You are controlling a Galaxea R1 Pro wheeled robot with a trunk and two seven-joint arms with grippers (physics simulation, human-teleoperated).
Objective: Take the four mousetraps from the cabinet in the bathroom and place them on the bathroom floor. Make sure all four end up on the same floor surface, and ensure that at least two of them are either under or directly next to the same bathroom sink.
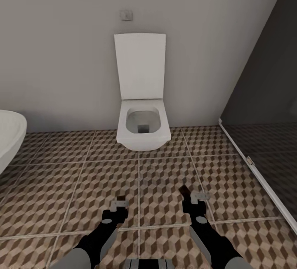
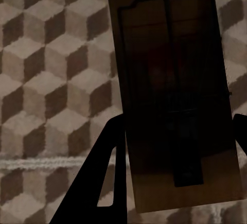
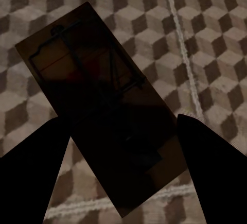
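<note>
At the far left we see the rim of a white washbasin [image 1: 10, 137] over the bathroom floor [image 1: 74, 178]. Our left tool [image 1: 120, 203] hangs above the tiles, clamped on a mousetrap [image 2: 175, 95] that sits between its dark fingers [image 2: 103, 183]. A white toilet [image 1: 142, 124] stands against the back wall, lid up. Our right tool [image 1: 192, 197] is likewise clamped on a second mousetrap [image 3: 98, 105], tilted over the floor. A dark glass partition [image 1: 264, 137] borders the floor's right edge.
</note>
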